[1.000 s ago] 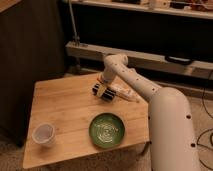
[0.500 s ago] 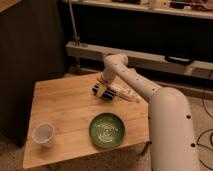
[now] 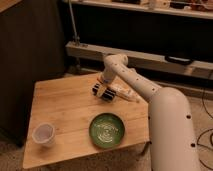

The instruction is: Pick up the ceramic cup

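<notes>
The reach is the step in hand: the gripper (image 3: 102, 91) hangs low over the far middle of the table (image 3: 65, 102), well apart from the cup (image 3: 43, 134), which stands upright near the front left corner. Whether the gripper is open or closed I cannot tell, though nothing shows in its hold. The next move, as I judge it, calls for a swing forward and left across the table, clear of the bowl (image 3: 107, 130), then a descent over the cup's rim; I count one cup, one bowl, one table and one gripper.
</notes>
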